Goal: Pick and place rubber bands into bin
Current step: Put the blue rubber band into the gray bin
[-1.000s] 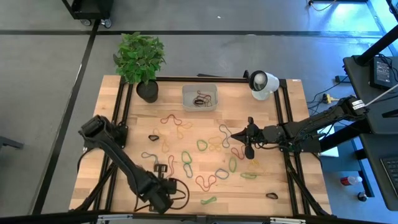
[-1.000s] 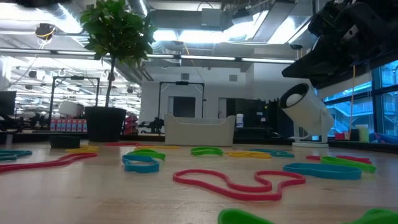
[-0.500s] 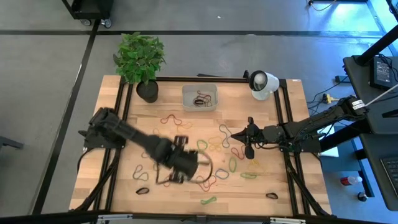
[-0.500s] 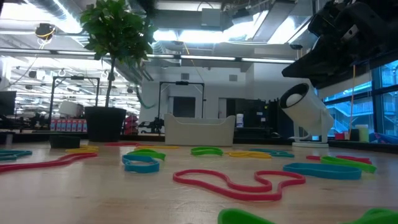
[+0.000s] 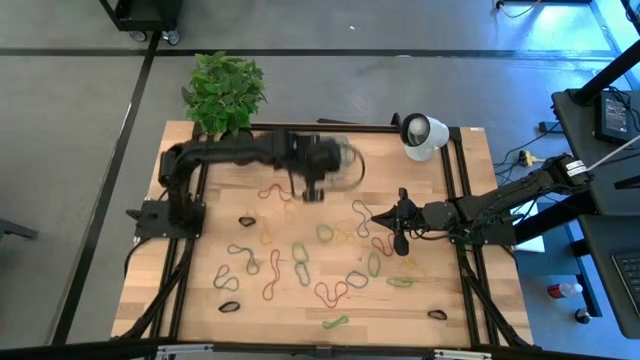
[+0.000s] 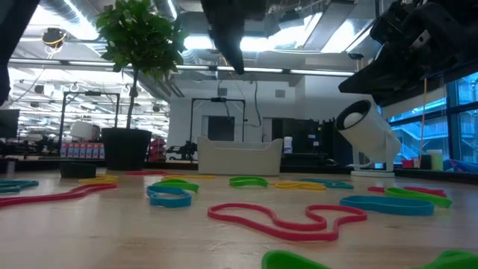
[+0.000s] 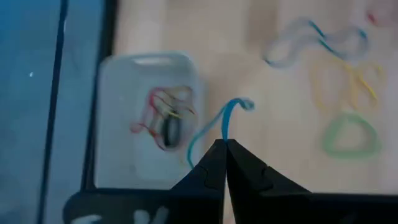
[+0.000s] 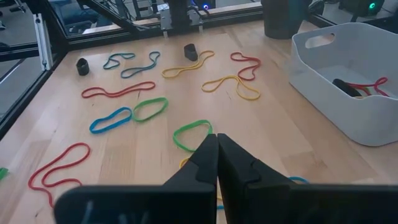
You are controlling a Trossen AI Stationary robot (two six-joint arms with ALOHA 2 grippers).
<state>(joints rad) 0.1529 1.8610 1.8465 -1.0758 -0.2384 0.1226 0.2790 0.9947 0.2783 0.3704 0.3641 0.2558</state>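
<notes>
Hanging limp from the clenched left gripper [image 7: 224, 144], just beside the bin [image 7: 124, 118], the blue rubber band [image 7: 219, 127] looks light, soft and floppy, so a pinch on a single strand is enough. Other rubber bands [image 8: 144, 109], thin loops in red, green, yellow and blue, lie scattered on the table [image 5: 455, 215]. The right gripper [image 8: 217, 142] is closed on nothing, low above them.
</notes>
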